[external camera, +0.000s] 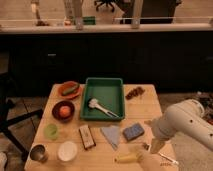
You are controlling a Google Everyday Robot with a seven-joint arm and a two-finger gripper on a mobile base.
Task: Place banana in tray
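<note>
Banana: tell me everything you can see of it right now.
The banana is small, pale yellow and slightly curved. It lies flat near the table's front edge, below the grey cloth, outside the tray. Nothing touches it; the open tool hangs just right of it, near the fork.

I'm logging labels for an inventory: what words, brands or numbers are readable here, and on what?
No text here can be read.
Dark packet left of the grey cloth: any print is too blurred to read.
End effector, just right of the banana: no lettering shows.
</note>
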